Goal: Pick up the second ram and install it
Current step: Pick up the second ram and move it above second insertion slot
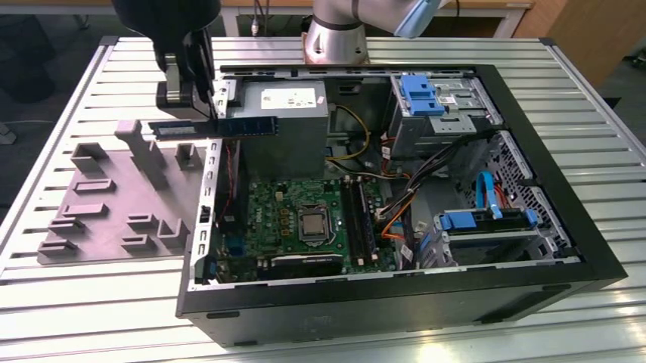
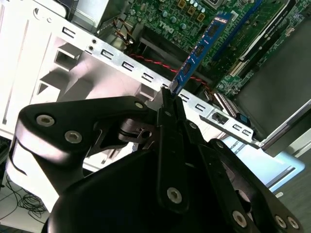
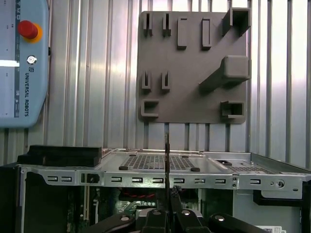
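End effector (image 1: 190, 107) is clamped tight on the middle of the second ram (image 1: 230, 126). The strip hangs in the air, level, with its long axis running toward the exterior view's right. It's over the edge of the open computer case (image 1: 404, 306), and one end is near the grey power supply (image 1: 287, 128), whose white label is too small to read. Down inside are the green motherboard (image 1: 293, 219) and the black slot rails (image 1: 355, 219). Beside the case, a grey fixture plate (image 1: 101, 197) sits on the slatted counter (image 1: 60, 318).
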Robot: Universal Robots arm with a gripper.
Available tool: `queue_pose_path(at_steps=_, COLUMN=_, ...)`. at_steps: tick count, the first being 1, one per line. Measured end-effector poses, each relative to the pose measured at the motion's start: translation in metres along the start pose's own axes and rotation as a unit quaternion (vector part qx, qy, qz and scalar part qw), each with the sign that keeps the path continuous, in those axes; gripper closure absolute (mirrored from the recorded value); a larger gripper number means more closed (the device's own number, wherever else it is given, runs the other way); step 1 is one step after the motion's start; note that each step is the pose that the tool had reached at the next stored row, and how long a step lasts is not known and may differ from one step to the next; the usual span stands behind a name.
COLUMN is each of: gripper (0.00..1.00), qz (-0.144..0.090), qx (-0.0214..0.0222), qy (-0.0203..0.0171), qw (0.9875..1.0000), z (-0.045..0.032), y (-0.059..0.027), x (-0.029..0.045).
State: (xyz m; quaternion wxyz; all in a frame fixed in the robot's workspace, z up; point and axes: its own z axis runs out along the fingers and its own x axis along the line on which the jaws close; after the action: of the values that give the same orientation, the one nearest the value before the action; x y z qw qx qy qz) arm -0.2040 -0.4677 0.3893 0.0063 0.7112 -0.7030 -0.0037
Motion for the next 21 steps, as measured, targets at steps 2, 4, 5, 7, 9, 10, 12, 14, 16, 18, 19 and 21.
queue_pose_path(at_steps=2, gripper=0.86, qz=0.000, qx=0.0000, qy=0.0000, qw=1.0000, z=0.0000, y=-0.0010, x=0.0000)
queue_pose_path(at_steps=4, gripper=0.86, qz=0.000, qx=0.0000, qy=0.0000, qw=1.0000, z=0.0000, y=-0.0019, x=0.0000)
queue_pose_path(at_steps=5, gripper=0.86, qz=0.000, qx=0.0000, qy=0.0000, qw=1.0000, z=0.0000, y=-0.0023, x=0.0000)
queue_pose_path(at_steps=7, gripper=0.86, qz=0.000, qx=0.0000, qy=0.0000, qw=1.0000, z=-0.0001, y=-0.0032, x=0.0000)
queue_pose_path(at_steps=9, gripper=0.86, qz=0.000, qx=0.0000, qy=0.0000, qw=1.0000, z=0.0000, y=-0.0041, x=0.0001)
queue_pose_path(at_steps=10, gripper=0.86, qz=0.000, qx=0.0000, qy=0.0000, qw=1.0000, z=-0.0001, y=-0.0045, x=0.0001)
queue_pose_path(at_steps=12, gripper=0.86, qz=0.000, qx=0.0000, qy=0.0000, qw=1.0000, z=-0.0001, y=-0.0055, x=0.0001)
queue_pose_path(at_steps=14, gripper=0.86, qz=0.000, qx=0.0000, qy=0.0000, qw=1.0000, z=-0.0001, y=-0.0065, x=0.0001)
queue_pose_path(at_steps=16, gripper=0.86, qz=0.000, qx=0.0000, qy=0.0000, qw=1.0000, z=-0.0001, y=-0.0077, x=0.0001)
queue_pose_path(at_steps=18, gripper=0.86, qz=0.000, qx=0.0000, qy=0.0000, qw=1.0000, z=-0.0001, y=-0.0088, x=0.0001)
queue_pose_path(at_steps=19, gripper=0.86, qz=0.000, qx=0.0000, qy=0.0000, qw=1.0000, z=-0.0001, y=-0.0095, x=0.0001)
queue_pose_path(at_steps=21, gripper=0.86, qz=0.000, qx=0.0000, qy=0.0000, qw=1.0000, z=-0.0001, y=-0.0108, x=0.0001)
